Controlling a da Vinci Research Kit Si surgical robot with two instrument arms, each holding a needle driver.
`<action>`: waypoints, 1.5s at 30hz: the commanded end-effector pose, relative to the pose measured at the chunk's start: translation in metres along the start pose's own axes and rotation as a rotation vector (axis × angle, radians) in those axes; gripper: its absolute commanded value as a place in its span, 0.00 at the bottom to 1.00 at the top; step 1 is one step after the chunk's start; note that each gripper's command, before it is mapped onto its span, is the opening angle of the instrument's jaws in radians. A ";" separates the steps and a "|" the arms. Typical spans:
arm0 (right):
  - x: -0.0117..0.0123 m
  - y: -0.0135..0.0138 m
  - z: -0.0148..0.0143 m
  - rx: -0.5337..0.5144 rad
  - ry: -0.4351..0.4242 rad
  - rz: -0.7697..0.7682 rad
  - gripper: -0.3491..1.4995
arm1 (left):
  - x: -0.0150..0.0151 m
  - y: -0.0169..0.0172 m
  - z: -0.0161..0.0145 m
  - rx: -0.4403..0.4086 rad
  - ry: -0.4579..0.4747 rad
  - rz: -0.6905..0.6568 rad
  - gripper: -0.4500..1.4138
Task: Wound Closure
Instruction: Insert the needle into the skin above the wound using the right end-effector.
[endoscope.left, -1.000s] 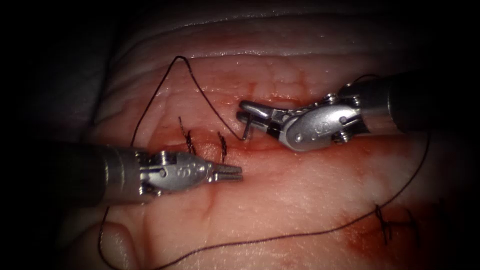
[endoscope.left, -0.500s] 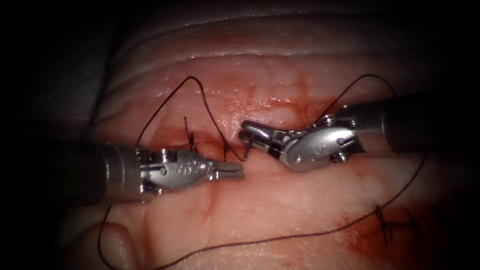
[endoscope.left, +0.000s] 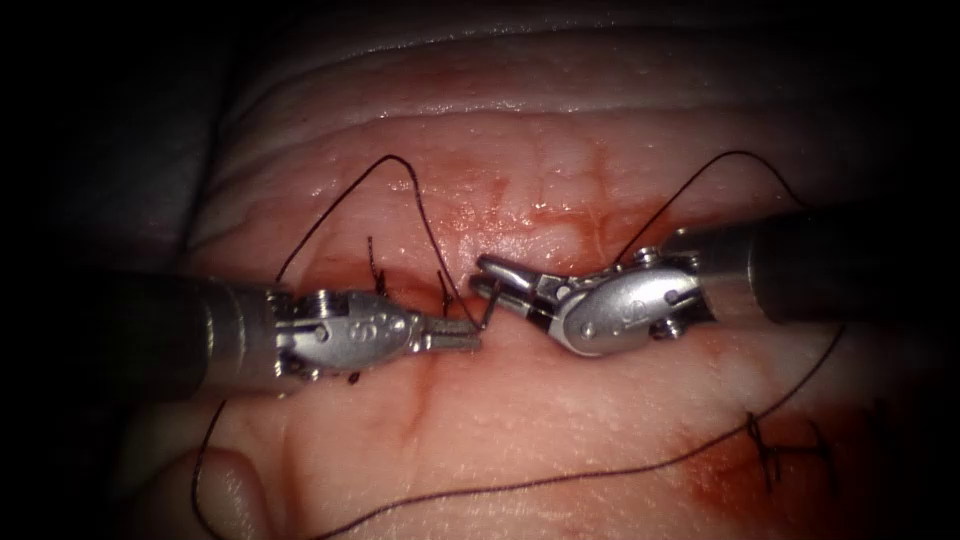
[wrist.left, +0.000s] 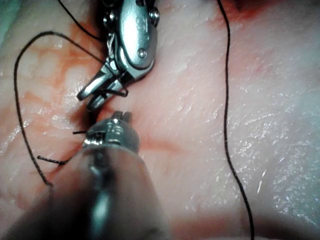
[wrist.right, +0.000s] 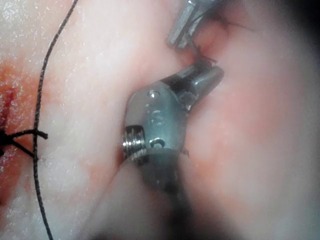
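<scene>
The curved needle (endoscope.left: 487, 303) sits over the middle of the cut (endoscope.left: 440, 300), held near one end in the clenched jaws of the right tool (endoscope.left: 490, 278). From that grip the needle hangs down toward the tissue (endoscope.left: 560, 420), and its lower end lies just beside the tip of the left tool (endoscope.left: 462, 338). Whether the point has entered the tissue cannot be told. In the left wrist view the needle (wrist.left: 114, 92) shows as a thin dark curve crossing the right tool's jaws (wrist.left: 92, 97).

The left tool lies just below the line of the cut, its jaws pressed together, and nothing can be seen between them. Its tip (wrist.left: 122, 116) is near the right tool's tip but apart from it in the left wrist view.

The thread (endoscope.left: 400, 175) rises in a tall loop above the cut on the left side and comes down to the needle. Another stretch runs from behind the right tool's shaft, arches up on the right, then sweeps down across the lower tissue and curls round at the lower left.

Two earlier stitches (endoscope.left: 377, 270) stand as short dark knotted ends on the cut, behind the left tool. A further knotted stitch (endoscope.left: 768, 450) sits at the lower right. Red fluid (endoscope.left: 540, 210) stains the tissue around the cut.

In the right wrist view the right tool (wrist.right: 200, 82) and the left tool's tip (wrist.right: 182, 25) are close together, with a strand of thread (wrist.right: 42, 90) running past a knot (wrist.right: 25, 135).
</scene>
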 end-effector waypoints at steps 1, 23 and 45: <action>-0.0002 -0.0010 0.0005 0.006 -0.001 0.001 0.00 | -0.0002 0.0001 0.0007 -0.001 0.001 0.001 0.13; -0.0032 -0.0030 0.0008 0.212 -0.113 0.163 0.00 | -0.0002 0.0002 0.0006 -0.002 0.000 0.001 0.12; 0.0022 0.0067 0.0012 0.025 0.017 0.151 0.00 | -0.0014 -0.0002 0.0033 0.036 0.002 -0.007 0.12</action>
